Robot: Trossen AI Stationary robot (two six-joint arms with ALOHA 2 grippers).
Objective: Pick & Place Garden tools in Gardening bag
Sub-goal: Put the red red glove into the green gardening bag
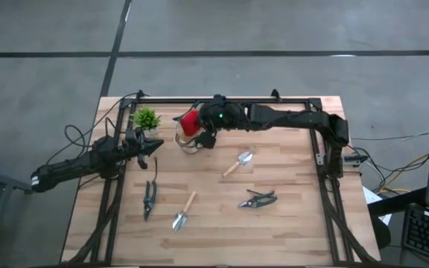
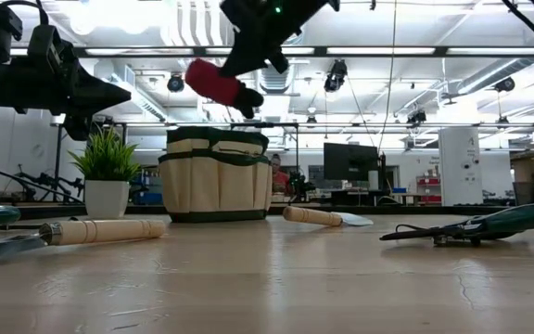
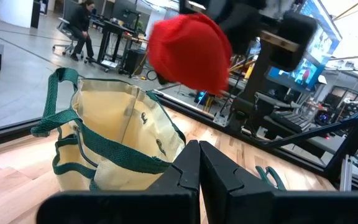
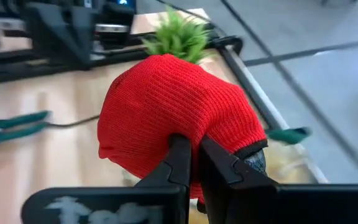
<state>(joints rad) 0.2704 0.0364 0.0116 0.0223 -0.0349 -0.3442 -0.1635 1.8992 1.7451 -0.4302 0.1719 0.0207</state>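
The red bulb-shaped knitted item (image 4: 173, 112) is held by my right gripper (image 4: 189, 155) above the beige gardening bag (image 1: 187, 141), which stands on its base at the table's far middle (image 2: 216, 174). My left gripper (image 3: 199, 163) (image 1: 155, 147) is shut and empty, just left of the bag. One wooden-handled trowel (image 1: 238, 162) lies right of the bag, and another trowel (image 1: 184, 212) lies nearer the front. Dark shears (image 1: 149, 199) lie at the front left. Grey-green shears (image 1: 259, 199) lie at the front right. My right gripper pinches the red item's knitted fabric (image 4: 166, 134) between its two shut fingers, near a dark-edged end (image 4: 253, 158). The fingers slant down from above. The item (image 2: 216, 83) is lifted clear and hangs tilted over the bag's open top.
A small green potted plant (image 1: 147, 117) stands at the far left, behind my left gripper. A dark metal frame (image 1: 222, 100) runs along the table's far edge and sides. Bare wood lies between the tools in the middle.
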